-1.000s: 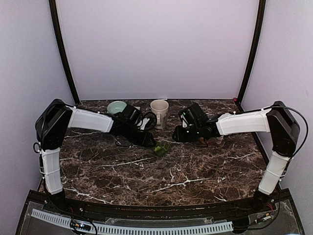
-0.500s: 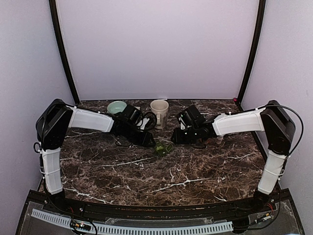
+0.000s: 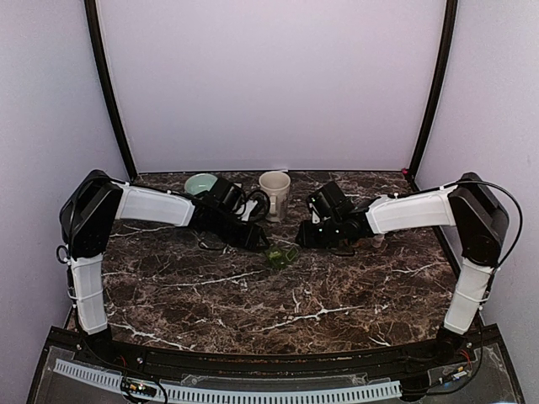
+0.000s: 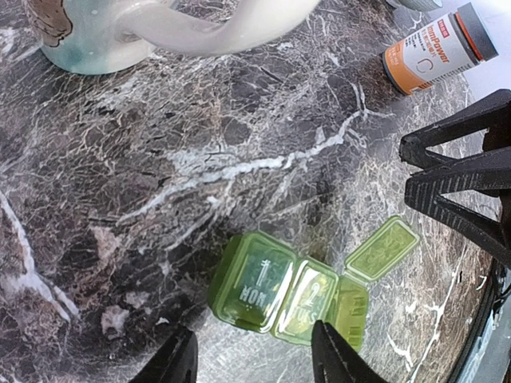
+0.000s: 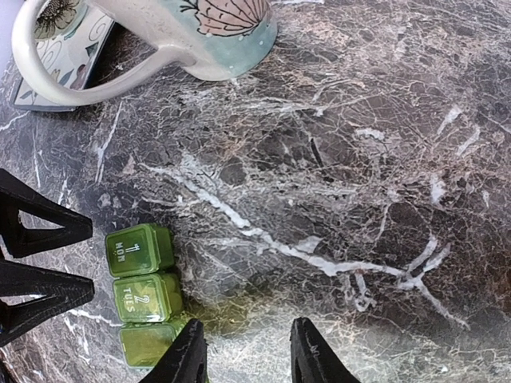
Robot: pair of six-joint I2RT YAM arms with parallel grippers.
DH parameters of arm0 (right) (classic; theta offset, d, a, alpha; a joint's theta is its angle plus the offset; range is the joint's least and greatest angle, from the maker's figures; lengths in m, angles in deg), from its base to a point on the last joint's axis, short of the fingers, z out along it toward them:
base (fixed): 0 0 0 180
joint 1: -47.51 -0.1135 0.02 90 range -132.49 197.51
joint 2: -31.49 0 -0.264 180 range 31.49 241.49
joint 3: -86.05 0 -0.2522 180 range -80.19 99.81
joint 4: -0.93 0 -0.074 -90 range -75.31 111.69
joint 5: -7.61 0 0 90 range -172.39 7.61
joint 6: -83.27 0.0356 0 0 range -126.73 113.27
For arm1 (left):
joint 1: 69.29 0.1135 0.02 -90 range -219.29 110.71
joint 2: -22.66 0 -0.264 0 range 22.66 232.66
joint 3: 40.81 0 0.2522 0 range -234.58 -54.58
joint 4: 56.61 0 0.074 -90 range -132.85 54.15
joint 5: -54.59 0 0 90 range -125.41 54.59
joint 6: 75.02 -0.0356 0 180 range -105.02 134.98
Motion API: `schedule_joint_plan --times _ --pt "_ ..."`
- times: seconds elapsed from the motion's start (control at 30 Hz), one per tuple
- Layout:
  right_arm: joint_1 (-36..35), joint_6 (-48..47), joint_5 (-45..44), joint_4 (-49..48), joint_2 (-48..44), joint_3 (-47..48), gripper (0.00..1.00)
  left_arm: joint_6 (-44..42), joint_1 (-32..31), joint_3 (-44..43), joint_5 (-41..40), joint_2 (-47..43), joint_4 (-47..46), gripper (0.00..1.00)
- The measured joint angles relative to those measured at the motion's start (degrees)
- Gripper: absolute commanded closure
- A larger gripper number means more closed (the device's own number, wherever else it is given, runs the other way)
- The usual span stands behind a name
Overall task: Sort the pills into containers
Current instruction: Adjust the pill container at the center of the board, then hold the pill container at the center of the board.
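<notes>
Top view: the green pill box [image 3: 280,255] lies on the marble table [image 3: 253,303] at 6 o'clock of the cream mug [image 3: 274,187], between the left gripper [image 3: 257,242] and the right gripper [image 3: 301,236].

Left wrist: the left jaws are parted and grasp nothing. The box lies just ahead of the tips, its third lid raised.

Right wrist: the right jaws are parted over bare marble, with the box at 10 o'clock of the tips.

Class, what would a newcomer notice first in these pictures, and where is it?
The bright green pill box, one end lid flipped open, lies near the middle of the dark marble table. The left gripper and right gripper flank it, both open. A cream mug stands behind.
</notes>
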Motion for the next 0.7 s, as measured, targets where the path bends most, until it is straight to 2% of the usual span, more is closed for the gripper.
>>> schedule_joint_plan --times 0.7 --pt "0.0 0.9 -0.7 0.0 0.0 -1.7 0.63 0.1 -0.1 -1.0 2.6 1.7 0.5 0.45"
